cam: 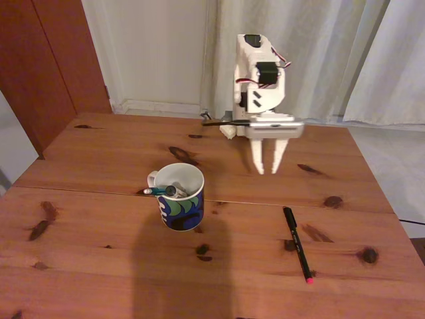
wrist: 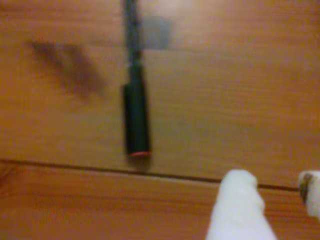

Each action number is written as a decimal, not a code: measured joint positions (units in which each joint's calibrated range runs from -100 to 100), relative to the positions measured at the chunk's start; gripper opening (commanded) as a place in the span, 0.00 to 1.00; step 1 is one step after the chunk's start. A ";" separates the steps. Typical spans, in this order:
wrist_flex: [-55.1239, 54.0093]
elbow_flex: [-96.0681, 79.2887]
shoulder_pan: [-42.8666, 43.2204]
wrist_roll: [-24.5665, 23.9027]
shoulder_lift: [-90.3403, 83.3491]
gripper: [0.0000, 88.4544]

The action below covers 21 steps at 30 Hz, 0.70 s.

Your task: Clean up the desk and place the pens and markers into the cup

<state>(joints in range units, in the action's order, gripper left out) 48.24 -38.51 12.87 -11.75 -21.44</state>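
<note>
Pens: two in cup (cam: pixel 180 197) | one black pen (cam: pixel 298 244) on desk (cam: pixel 99 266) | tool (cam: pixel 270 171) slightly parted, empty

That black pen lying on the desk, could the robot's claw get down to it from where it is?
Probably yes. The black pen lies alone on bare desk, apart from the cup. The gripper hangs above the wood, fingers slightly parted, and the wrist view shows the pen just ahead of them.

Reddish-brown plank desk (cam: pixel 99 266) with dark knots. At its centre stands the cup (cam: pixel 181 206); at four o'clock from it lies a black pen (cam: pixel 297 244), pink tip nearest the viewer.
</note>
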 measured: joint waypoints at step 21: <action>0.08 23.52 6.16 -1.76 29.66 0.11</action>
<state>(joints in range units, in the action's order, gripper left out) 48.32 -14.99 19.03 -13.50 8.22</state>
